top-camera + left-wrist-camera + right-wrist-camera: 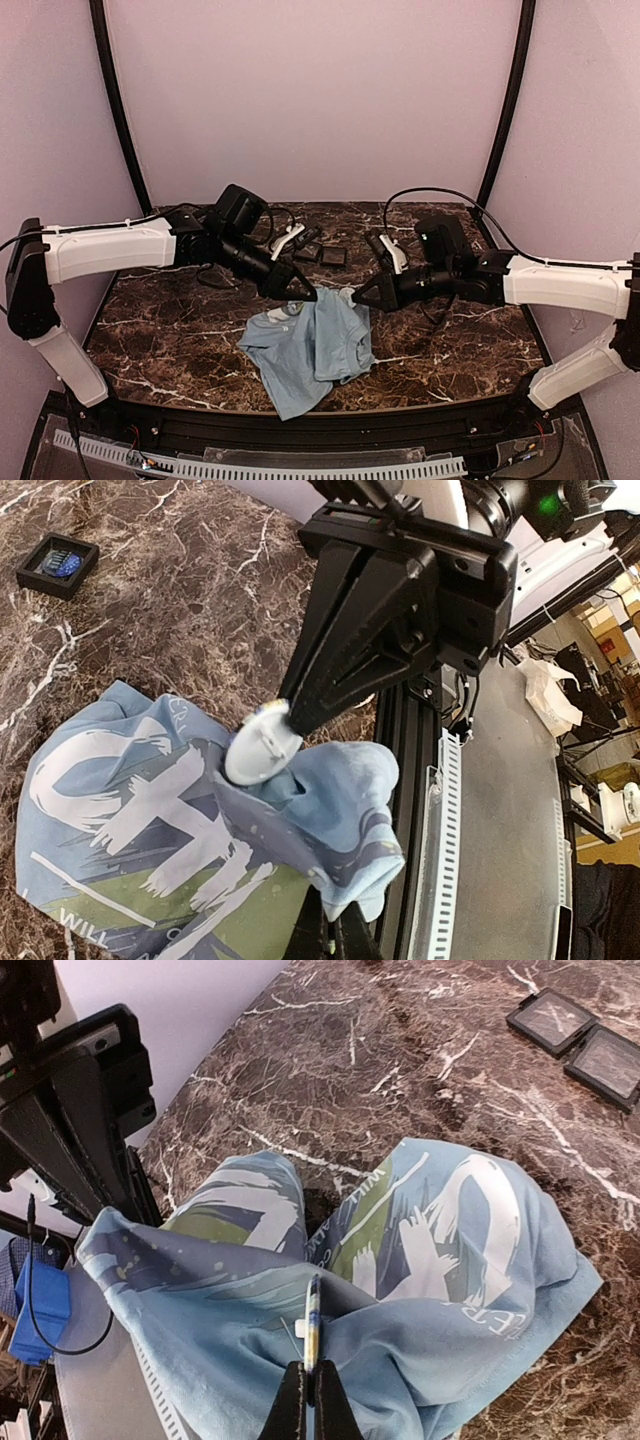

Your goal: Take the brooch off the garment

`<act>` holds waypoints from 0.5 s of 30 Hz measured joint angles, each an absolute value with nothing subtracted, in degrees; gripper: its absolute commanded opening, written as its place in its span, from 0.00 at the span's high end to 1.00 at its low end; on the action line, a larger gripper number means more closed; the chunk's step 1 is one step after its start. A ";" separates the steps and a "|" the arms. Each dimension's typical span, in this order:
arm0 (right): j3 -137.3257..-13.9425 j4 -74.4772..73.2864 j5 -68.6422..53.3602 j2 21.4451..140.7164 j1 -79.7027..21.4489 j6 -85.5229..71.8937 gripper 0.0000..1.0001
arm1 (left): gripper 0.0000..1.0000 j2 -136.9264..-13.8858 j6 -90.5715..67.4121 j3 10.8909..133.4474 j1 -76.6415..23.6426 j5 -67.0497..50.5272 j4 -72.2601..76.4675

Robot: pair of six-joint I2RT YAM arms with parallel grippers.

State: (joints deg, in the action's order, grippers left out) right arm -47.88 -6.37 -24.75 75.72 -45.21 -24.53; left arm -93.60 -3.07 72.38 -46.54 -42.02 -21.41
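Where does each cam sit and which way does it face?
Top external: above and behind the bases, facing down at both arms and the shirt.
Left wrist: on the left arm, facing the right tool gripping the brooch.
Right wrist: on the right arm, own tool pinching the brooch edge-on.
Shared: all three show the shirt.

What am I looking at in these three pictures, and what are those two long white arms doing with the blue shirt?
They are two robot arms bolted to a marble table. One picture looks down from above; the other two come from cameras on each wrist. Each arm ends in a pincer. The left pincer and the right pincer are both shut, the left one lifting a light blue shirt. The right pincer grips a small round brooch edge-on; its pale back shows in the left wrist view. Small black trays sit behind.
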 measured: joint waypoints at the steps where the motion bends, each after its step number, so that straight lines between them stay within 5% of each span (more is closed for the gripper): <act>1: -47.88 -6.81 -23.73 75.13 -44.93 -24.77 1.00 | 0.99 -93.60 -2.92 72.38 -46.54 -42.09 -21.47; 5: -47.88 -6.79 -21.54 72.10 -43.62 -26.68 1.00 | 0.93 -93.60 -0.97 72.38 -46.52 -41.87 -22.28; 11: -48.05 -4.03 -22.06 69.65 -41.21 -27.99 1.00 | 0.31 -93.08 2.11 72.40 -46.50 -41.60 -24.32; 15: -48.05 -1.63 -26.39 69.91 -41.19 -28.16 1.00 | 0.20 -90.96 1.78 72.38 -46.39 -41.82 -23.55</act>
